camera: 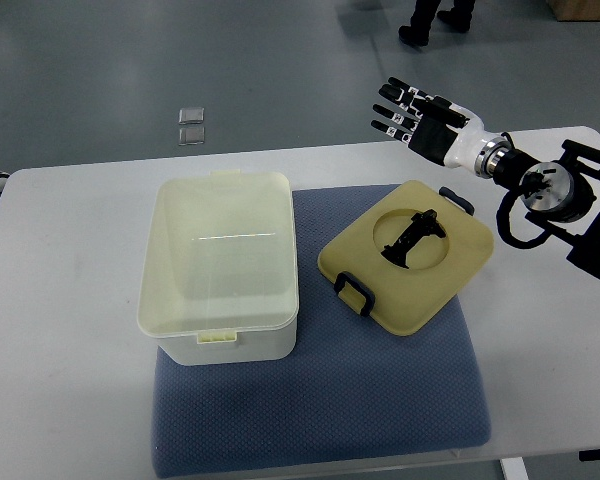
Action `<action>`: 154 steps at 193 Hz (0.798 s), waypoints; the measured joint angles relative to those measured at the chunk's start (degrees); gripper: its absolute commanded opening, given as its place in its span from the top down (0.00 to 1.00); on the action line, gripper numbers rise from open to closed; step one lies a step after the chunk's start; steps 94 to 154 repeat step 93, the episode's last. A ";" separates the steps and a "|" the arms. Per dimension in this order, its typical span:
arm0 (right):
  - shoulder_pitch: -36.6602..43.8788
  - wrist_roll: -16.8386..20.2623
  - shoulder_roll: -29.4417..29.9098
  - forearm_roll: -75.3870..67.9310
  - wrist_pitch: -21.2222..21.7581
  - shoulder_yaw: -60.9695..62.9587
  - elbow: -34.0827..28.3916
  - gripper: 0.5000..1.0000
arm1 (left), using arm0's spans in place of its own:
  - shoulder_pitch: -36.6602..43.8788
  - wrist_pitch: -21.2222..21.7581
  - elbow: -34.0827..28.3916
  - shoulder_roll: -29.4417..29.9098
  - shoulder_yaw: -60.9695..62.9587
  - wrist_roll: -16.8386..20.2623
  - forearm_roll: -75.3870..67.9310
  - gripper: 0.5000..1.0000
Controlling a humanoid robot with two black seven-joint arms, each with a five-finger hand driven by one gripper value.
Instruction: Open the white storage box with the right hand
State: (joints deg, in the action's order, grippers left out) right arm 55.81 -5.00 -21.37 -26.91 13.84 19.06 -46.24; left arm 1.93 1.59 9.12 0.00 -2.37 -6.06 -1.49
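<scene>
I see the white storage box (220, 265) lidless, its lid (408, 255) lying beside it on the blue mat (380, 400); my right hand (420, 117) hovers beyond the table's (70, 300) far edge, fingers spread, empty.

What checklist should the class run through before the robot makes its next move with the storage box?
1. White storage box open: ok, no lid on it.
2. Lid set down clear of the box: ok, it lies flat on the blue mat, to the right.
3. Right robot hand free: ok, fingers spread, holding nothing, above the table's far edge.
4. Box inside empty: ok, nothing shows.
5. Left robot hand clear: cannot tell, barely visible at the left edge.
</scene>
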 measured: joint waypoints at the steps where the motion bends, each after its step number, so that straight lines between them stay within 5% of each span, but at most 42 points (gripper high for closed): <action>1: -0.06 -0.03 0.00 0.04 0.00 0.03 0.00 0.14 | 0.00 0.00 0.00 0.00 0.00 0.00 0.00 0.00; 154: -2.64 -0.54 0.01 0.90 0.75 0.37 0.27 0.14 | 0.00 -0.02 0.00 0.00 0.00 0.00 0.00 0.00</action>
